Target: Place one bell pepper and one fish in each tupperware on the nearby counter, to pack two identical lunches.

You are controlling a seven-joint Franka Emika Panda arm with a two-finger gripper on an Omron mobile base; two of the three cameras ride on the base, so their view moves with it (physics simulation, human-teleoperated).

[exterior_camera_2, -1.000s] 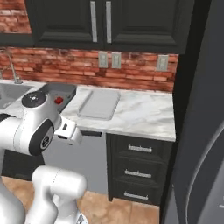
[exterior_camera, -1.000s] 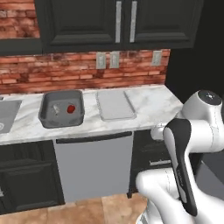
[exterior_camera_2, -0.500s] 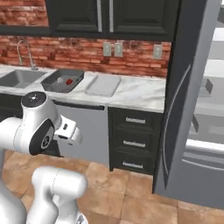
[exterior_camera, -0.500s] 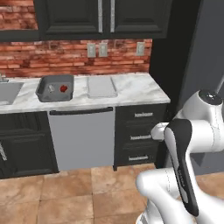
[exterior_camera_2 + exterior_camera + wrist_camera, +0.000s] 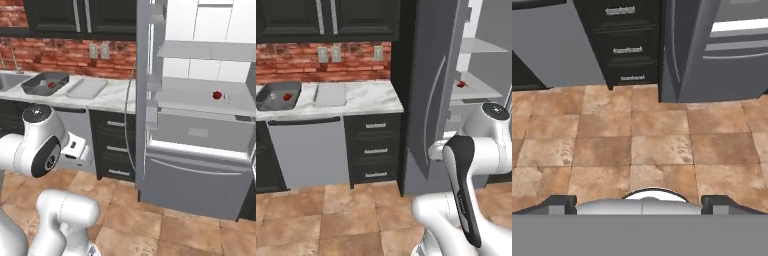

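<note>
Nearest me, the tool (image 5: 640, 202) hangs low over the brown tiled floor (image 5: 637, 145), its two dark tips spread wide apart with nothing between them. Beyond it stand the black drawers (image 5: 372, 147) and the grey dishwasher front (image 5: 306, 152) under the white marble worktop (image 5: 373, 97). On that worktop the deep dark grey tub (image 5: 278, 96) sits at the left with a small red thing (image 5: 287, 96) inside it, and the shallow light grey tray (image 5: 330, 94) lies just beside it to the right. To the right of the worktop the fridge door (image 5: 145, 95) stands open, and on a grey shelf (image 5: 200, 97) inside, a small red item (image 5: 217, 94) rests with something pale, too small to make out, just beside it.
</note>
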